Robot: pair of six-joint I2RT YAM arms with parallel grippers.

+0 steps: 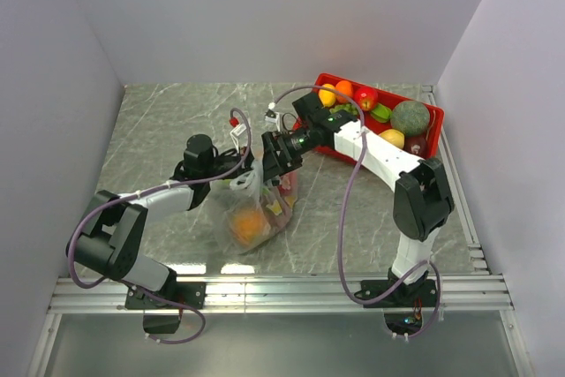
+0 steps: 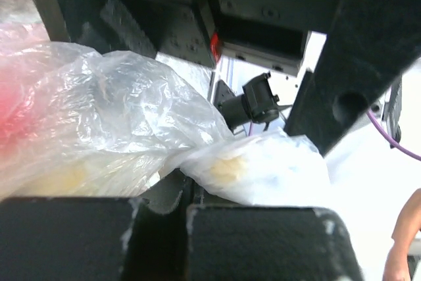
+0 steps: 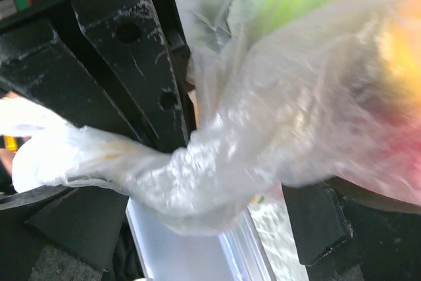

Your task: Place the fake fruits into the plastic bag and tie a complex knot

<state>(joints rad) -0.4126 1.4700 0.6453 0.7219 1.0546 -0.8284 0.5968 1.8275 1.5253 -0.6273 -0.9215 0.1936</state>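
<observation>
The plastic bag [image 1: 254, 216] lies mid-table with an orange fruit [image 1: 249, 225] and other fake fruits inside. Its neck is twisted into a bunched rope of film [image 3: 217, 162]; I cannot tell whether it is a tied knot. My left gripper [image 1: 238, 176] is shut on a fold of the bag's film [image 2: 250, 162], its fingers [image 2: 263, 241] pressed together. My right gripper [image 1: 277, 163] is open, its fingers [image 3: 316, 228] on either side of the twisted neck. More fake fruits, among them an orange one [image 1: 344, 88], a red one [image 1: 365, 97] and a green one [image 1: 410, 117], lie in the tray.
The red tray [image 1: 438, 121] stands at the back right against the wall. Both arms meet over the bag, and the left gripper's black fingers [image 3: 125, 51] fill the upper left of the right wrist view. White walls enclose the table on three sides.
</observation>
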